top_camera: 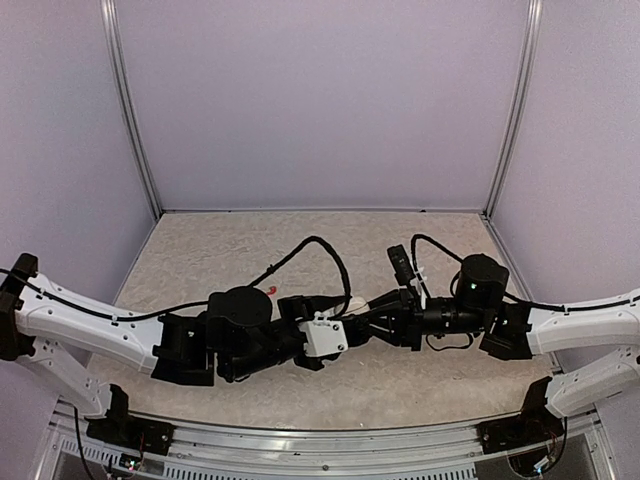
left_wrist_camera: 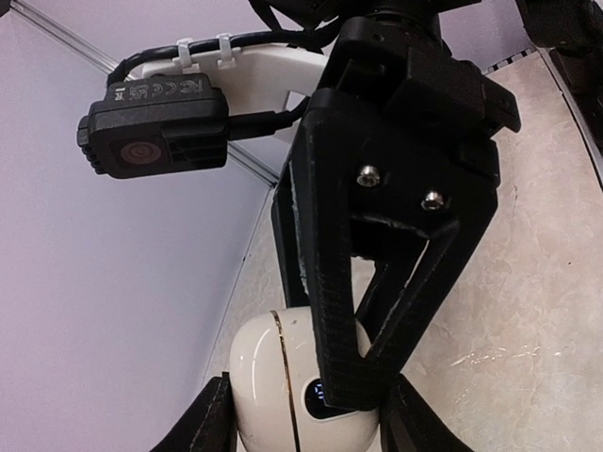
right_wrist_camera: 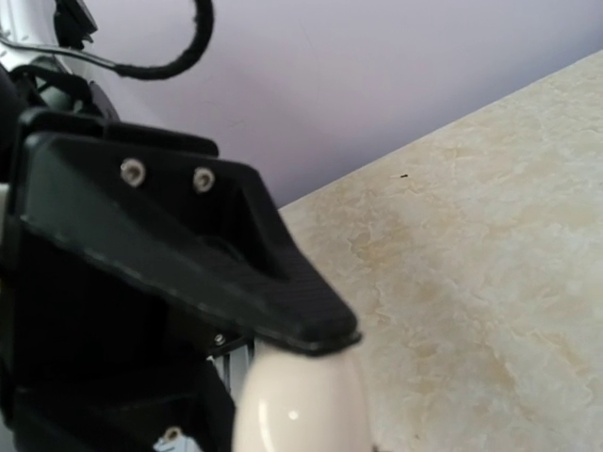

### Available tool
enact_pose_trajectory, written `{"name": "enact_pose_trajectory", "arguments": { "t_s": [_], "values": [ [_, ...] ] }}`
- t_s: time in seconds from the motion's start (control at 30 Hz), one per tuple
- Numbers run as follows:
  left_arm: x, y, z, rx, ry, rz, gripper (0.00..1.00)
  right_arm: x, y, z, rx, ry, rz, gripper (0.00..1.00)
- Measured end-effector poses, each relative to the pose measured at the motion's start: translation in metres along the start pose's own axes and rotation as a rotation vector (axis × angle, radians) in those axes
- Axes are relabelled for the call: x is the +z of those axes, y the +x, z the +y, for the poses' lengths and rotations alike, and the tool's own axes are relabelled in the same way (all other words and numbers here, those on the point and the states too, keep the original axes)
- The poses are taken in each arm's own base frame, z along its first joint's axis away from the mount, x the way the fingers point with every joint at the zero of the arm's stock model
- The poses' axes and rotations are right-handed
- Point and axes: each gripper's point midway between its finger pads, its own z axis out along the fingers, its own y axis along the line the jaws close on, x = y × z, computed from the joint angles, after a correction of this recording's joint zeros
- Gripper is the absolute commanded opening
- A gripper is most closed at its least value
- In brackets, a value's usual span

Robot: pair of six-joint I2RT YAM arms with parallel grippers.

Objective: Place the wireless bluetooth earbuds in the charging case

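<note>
Two grippers meet on one charging case (left_wrist_camera: 268, 386), mid-air over table (left_wrist_camera: 528, 311) centre: L gripper (left_wrist_camera: 313, 428) has jaws flanking its near end, can't tell if gripping or just shy, so centre & squeeze evenly before R gripper (left_wrist_camera: 344, 372), pinched shut on far end, lets go. Case: cream glossy pebble, gold seam, blue light, lid looks shut; earbuds not made out, bar a red speck (top_camera: 270, 292) farther back, too small to call.

In the upper left of the left wrist view, the black camera module (left_wrist_camera: 155, 127) bears white FC and CE marks; its small print is unreadable. The charging case (left_wrist_camera: 259, 377) shows a half-hidden blue light.
</note>
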Motion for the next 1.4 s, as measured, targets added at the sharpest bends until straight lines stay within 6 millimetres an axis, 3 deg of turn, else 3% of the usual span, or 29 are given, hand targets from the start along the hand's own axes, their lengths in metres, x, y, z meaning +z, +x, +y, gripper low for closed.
{"name": "enact_pose_trajectory", "arguments": {
  "t_s": [0.1, 0.27, 0.37, 0.47, 0.67, 0.87, 1.0, 1.17, 1.27, 1.4],
  "values": [
    [0.000, 0.002, 0.001, -0.003, -0.008, 0.009, 0.37, 0.000, 0.000, -0.001, -0.002, 0.004, 0.001, 0.35],
    [0.002, 0.005, 0.004, -0.097, -0.007, 0.013, 0.34, -0.008, -0.014, -0.002, -0.045, 0.040, -0.039, 0.61],
    [0.004, 0.017, 0.019, -0.218, -0.020, 0.018, 0.33, -0.021, -0.033, -0.004, -0.087, 0.079, -0.097, 0.73],
    [0.003, 0.041, 0.047, -0.363, -0.069, 0.033, 0.31, -0.038, -0.055, -0.011, -0.130, 0.141, -0.163, 0.79],
    [-0.003, 0.123, 0.132, -0.742, -0.279, 0.106, 0.31, -0.061, -0.078, -0.025, -0.210, 0.249, -0.207, 0.90],
    [-0.031, 0.218, 0.199, -1.029, -0.505, 0.215, 0.32, -0.071, -0.076, -0.037, -0.255, 0.319, -0.180, 0.99],
    [-0.051, 0.283, 0.239, -1.145, -0.671, 0.312, 0.34, -0.074, -0.073, -0.043, -0.259, 0.348, -0.166, 0.99],
    [-0.059, 0.355, 0.242, -1.225, -0.759, 0.477, 0.35, -0.077, -0.065, -0.048, -0.254, 0.362, -0.152, 0.99],
    [-0.056, 0.402, 0.230, -1.275, -0.769, 0.593, 0.35, -0.079, -0.065, -0.051, -0.258, 0.373, -0.148, 1.00],
    [-0.057, 0.450, 0.207, -1.352, -0.752, 0.705, 0.36, -0.080, -0.059, -0.057, -0.246, 0.395, -0.123, 1.00]
  ]
}}
